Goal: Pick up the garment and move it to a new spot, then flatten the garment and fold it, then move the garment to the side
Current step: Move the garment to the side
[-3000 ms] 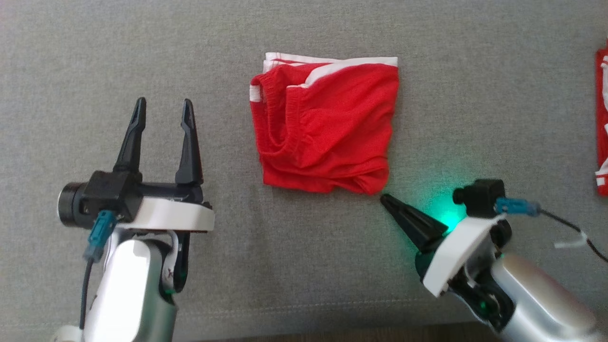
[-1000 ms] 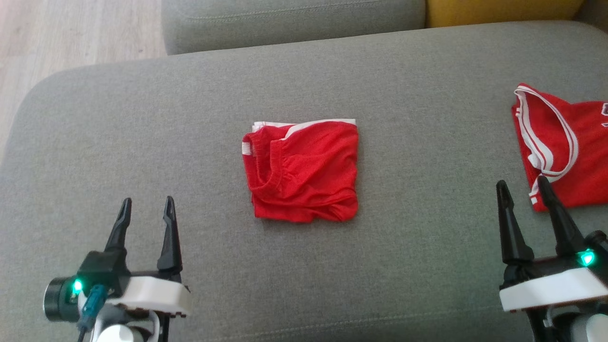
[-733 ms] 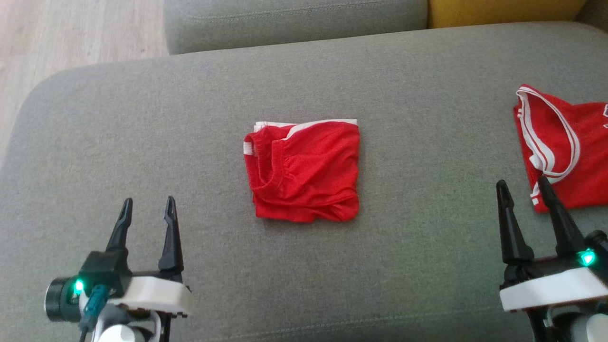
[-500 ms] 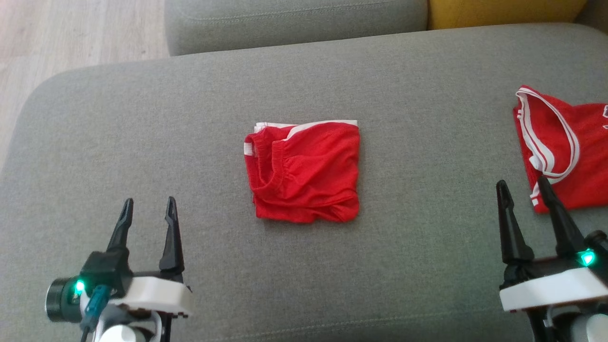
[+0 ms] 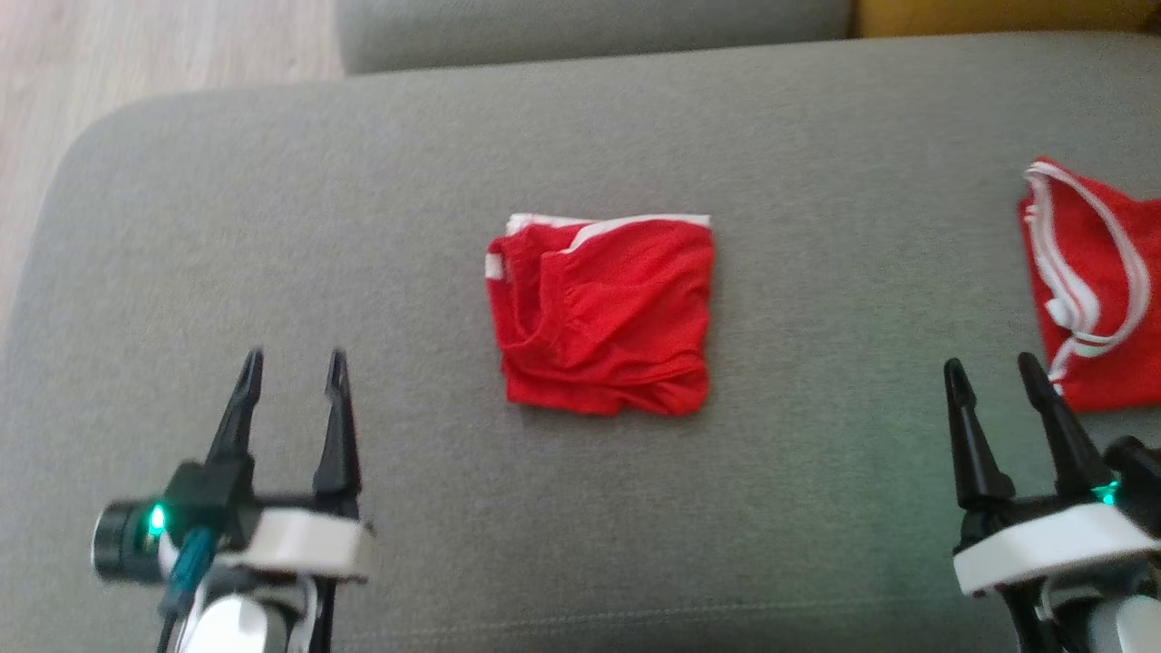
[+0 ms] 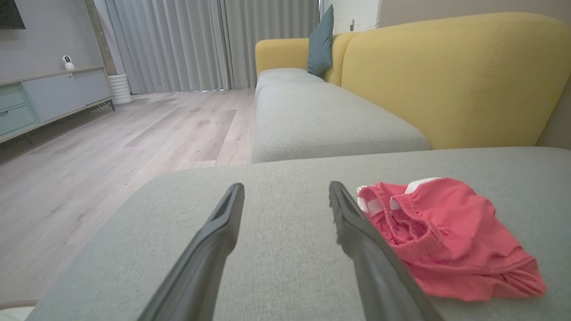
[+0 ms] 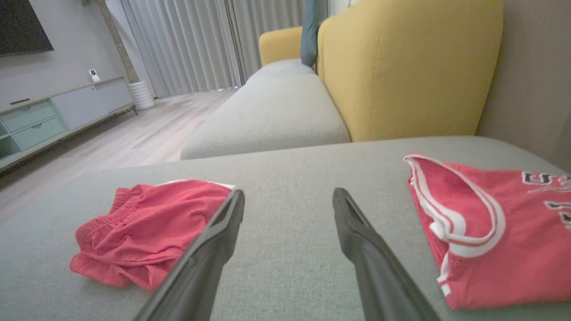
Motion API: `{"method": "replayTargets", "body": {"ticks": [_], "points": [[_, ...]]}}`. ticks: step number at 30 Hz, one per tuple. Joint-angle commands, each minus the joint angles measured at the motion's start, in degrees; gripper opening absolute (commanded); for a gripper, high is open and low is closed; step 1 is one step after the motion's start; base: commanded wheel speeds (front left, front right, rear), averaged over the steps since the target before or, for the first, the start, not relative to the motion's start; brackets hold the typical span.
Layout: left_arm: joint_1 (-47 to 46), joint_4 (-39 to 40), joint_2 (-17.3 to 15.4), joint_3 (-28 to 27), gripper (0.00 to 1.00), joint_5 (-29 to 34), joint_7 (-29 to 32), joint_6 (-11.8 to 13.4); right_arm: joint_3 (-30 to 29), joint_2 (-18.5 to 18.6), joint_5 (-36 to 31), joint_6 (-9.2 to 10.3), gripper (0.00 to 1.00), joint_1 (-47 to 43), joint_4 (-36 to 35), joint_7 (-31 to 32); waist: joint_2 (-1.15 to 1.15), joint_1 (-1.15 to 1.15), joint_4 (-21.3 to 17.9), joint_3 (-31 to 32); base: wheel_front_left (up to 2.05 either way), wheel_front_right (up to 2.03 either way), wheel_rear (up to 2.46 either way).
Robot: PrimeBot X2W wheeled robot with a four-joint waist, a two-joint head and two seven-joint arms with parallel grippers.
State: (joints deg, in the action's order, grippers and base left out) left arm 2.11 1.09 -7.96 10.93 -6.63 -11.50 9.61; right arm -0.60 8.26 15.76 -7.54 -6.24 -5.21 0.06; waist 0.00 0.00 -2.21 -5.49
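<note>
Grey seat (image 5: 363, 227), wide and flat. A red jersey (image 5: 1093, 281) with white trim lies at its 3 o'clock edge. Beyond 12 o'clock are a yellow backrest (image 6: 446, 80), a teal cushion (image 6: 322, 42) and a wooden floor (image 6: 134, 142). Nothing lies between either pincer and the garment (image 5: 603, 317).

Since half a second ago the whole head picture has slid and blurred, so the camera has moved; the garment keeps its folded square shape. Three seconds ago the right pincer's tip sat at the garment's near right corner; now it is well apart.

The garment lies mid-seat, waistband to 9 o'clock. It is at about 2 o'clock from the left pincer (image 5: 296, 358), whose fingers stand apart and hold nothing, and at about 10 o'clock from the right pincer (image 5: 990, 365), likewise spread and holding nothing. The jersey hem sits just beside the right pincer's outer finger, probably not touching, though blur hinders.
</note>
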Motion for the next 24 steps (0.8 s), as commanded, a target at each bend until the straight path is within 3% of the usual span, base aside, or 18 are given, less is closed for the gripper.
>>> {"method": "replayTargets", "body": {"ticks": [1,13,24], "points": [[-4.1,2.3,-0.7,-1.5,1.0,0.5,-0.7,0.2,1.1,1.6,0.5,0.05,1.0,3.2,-1.2,0.1,0.0,0.0,1.5,-1.5,0.0,0.0,0.0],[-13.2,-0.7,1.9,1.8,1.0,0.9,-3.2,-1.1,7.5,2.2,4.5,0.05,1.0,16.7,17.2,0.2,0.0,0.0,10.4,-9.3,0.0,0.0,0.0],[-15.1,-0.2,3.0,1.8,1.0,1.1,-3.5,-1.2,15.0,-1.9,10.7,0.05,1.0,27.1,34.2,-0.3,0.0,0.0,11.9,-11.0,0.0,0.0,0.0]]}}
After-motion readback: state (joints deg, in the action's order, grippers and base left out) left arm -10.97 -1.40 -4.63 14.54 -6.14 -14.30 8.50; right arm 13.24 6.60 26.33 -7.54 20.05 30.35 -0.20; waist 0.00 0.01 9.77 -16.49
